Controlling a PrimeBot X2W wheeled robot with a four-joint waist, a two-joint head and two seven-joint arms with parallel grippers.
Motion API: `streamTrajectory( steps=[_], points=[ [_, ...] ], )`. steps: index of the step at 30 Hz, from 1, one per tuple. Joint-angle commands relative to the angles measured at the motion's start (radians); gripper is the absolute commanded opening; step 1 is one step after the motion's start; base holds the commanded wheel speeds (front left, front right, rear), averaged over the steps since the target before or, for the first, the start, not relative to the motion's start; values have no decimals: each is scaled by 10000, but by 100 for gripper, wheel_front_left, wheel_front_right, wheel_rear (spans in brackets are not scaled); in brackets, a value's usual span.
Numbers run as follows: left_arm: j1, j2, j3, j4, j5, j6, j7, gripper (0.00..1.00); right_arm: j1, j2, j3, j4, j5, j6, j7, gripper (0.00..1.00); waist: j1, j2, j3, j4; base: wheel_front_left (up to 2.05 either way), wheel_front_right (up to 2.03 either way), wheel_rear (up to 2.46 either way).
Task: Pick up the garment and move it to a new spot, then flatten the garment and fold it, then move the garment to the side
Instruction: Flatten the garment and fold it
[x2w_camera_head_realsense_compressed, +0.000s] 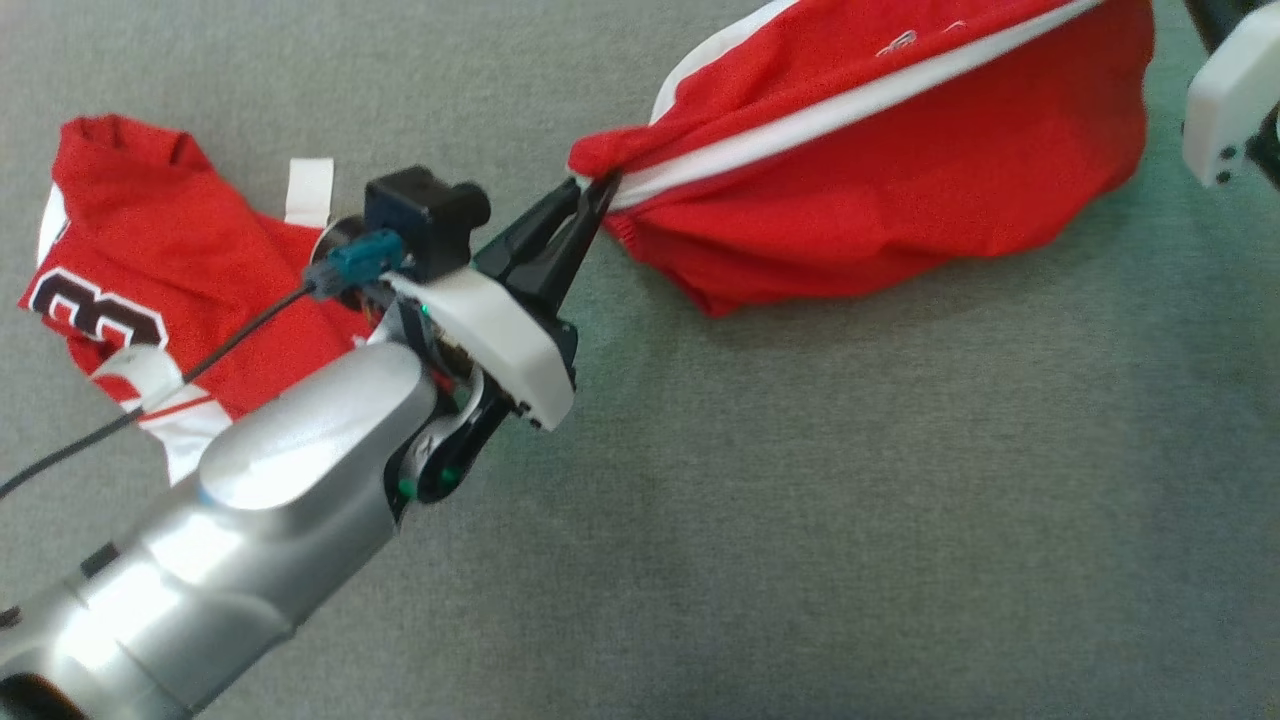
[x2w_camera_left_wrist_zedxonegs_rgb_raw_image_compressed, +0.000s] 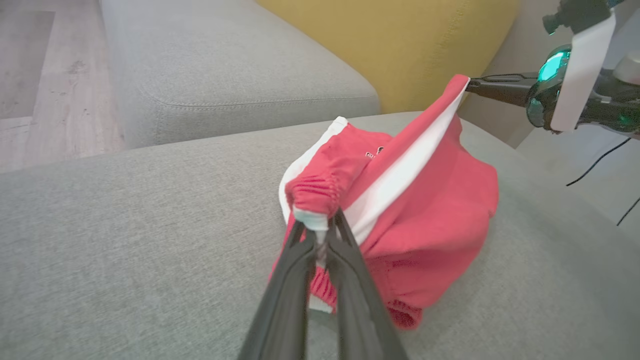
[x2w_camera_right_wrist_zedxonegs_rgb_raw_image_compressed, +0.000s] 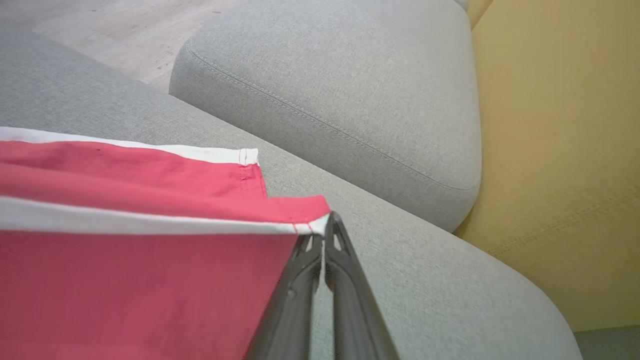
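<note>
left gripper (x2w_camera_head_realsense_compressed: 602, 187) and right gripper (x2w_camera_right_wrist_zedxonegs_rgb_raw_image_compressed: 325, 222) are clamping the red white-striped fabric shorts (x2w_camera_head_realsense_compressed: 900, 190), apparently relocating them; laying them flat is coming next.

At 1 o'clock in the head view the red garment (x2w_camera_head_realsense_compressed: 900, 180) runs off the top edge, and the small mark (x2w_camera_head_realsense_compressed: 897, 42) printed on it is too small to read. At 2 o'clock a white housing (x2w_camera_head_realsense_compressed: 1225, 100) on the right arm is cut by the right edge. At 9 o'clock a red jersey (x2w_camera_head_realsense_compressed: 150, 260) lies partly behind the left arm (x2w_camera_head_realsense_compressed: 280, 500). Its number is partly folded under, with one digit reading 3. The arm itself leaves at the 7 o'clock corner. In the right wrist view the garment is cut off at 8 o'clock by the left and bottom edges. In the left wrist view the left gripper (x2w_camera_left_wrist_zedxonegs_rgb_raw_image_compressed: 320, 235) covers part of the garment's lower hem at 6 o'clock.
</note>
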Motion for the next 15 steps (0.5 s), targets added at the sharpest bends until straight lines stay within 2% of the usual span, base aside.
streamTrajectory(
  steps=[1,15],
  points=[
    [-567,129,469,-51,144,-48,-87,0,-305,-21,106,-22,-34,-7,-157,0,-1,0,257,189,0,0,0],
    [-1350,-616,345,944,347,-345,-137,0,-1868,376,1117,1607,349,-7,-911,0,-1,0,1272,968,0,0,0]
  ],
)
